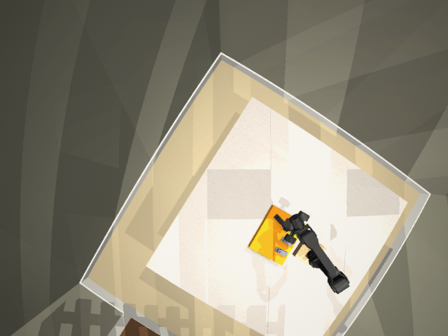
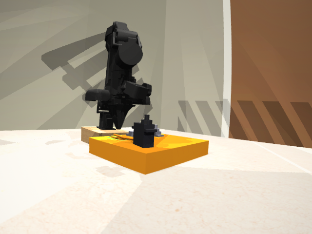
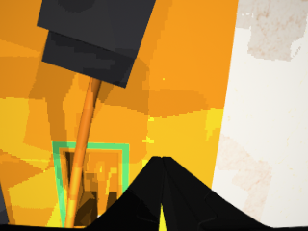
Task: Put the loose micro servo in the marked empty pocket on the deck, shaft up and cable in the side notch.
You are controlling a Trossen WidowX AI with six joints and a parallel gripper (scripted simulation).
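The loose black servo (image 1: 278,219) (image 2: 143,134) (image 3: 91,34) stands upright on top of the orange deck (image 1: 261,240) (image 2: 176,158) (image 3: 192,48), near one corner, output shaft up. Its orange cable (image 2: 123,136) (image 3: 85,130) runs from its base across the green-outlined pocket (image 3: 91,145). No servo body sits in the visible part of the pocket; its near end is cut off in the wrist view. My gripper (image 2: 118,128) (image 3: 160,166) is shut with its fingertips together and holds nothing. It points down, behind the servo in the exterior view and beside the pocket in the wrist view.
Two grey servos (image 1: 281,251) (image 2: 158,132) sit on the deck along the side nearer the arm base. The arm stands on a wooden block (image 1: 301,251) (image 2: 87,134) beside the deck. A dark part shows at the wrist view's lower left edge.
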